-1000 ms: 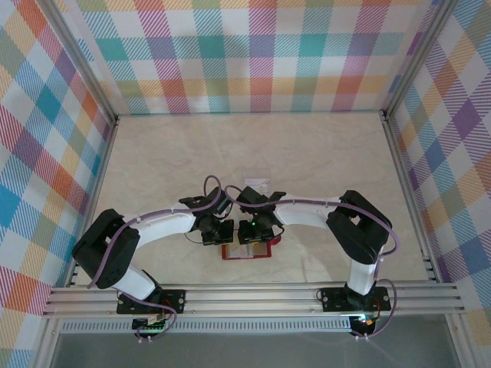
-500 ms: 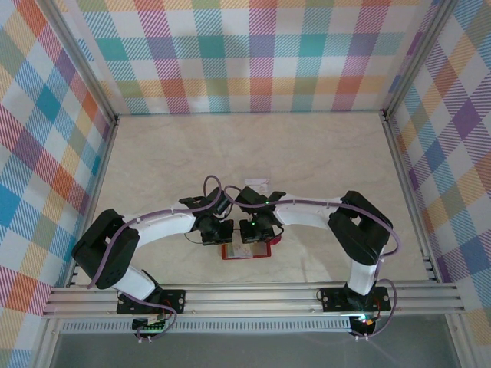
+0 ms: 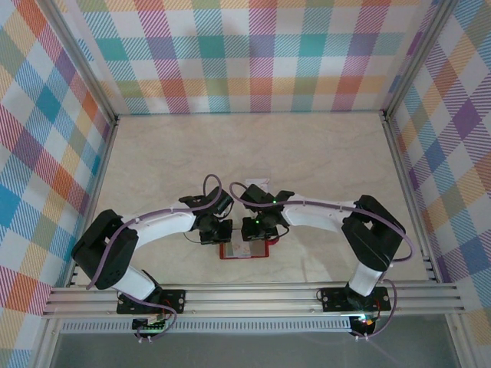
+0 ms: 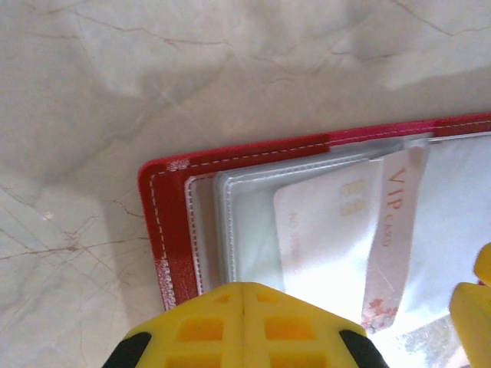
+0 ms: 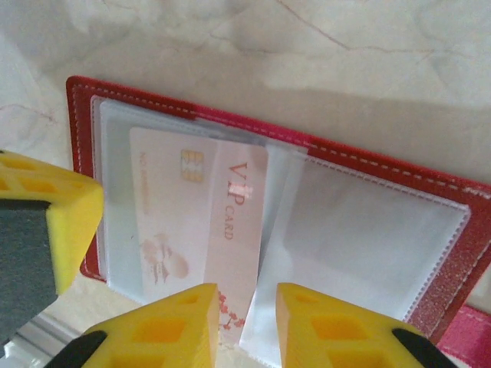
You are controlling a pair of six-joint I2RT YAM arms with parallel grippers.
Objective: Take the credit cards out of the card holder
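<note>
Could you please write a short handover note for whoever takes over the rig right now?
Left gripper: shut, tips over the red card holder.
Right gripper: open, straddling an edge of the VIP card.
VIP card: inside the holder's clear pockets, not yet out.
Done: holder lies open on the table.
Left: grip the card, slide it free, check the other pockets.

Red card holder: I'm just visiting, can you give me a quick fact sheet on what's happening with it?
Card holder: lying open on the table, clear sleeves showing
Card: has a chip and "VIP CARD" lettering, tucked among the sleeves
Left end effector: shut, tip over the sleeves beside the card
Right end effector: slightly open, card's lower corner at the gap
Stage: card not yet out
</note>
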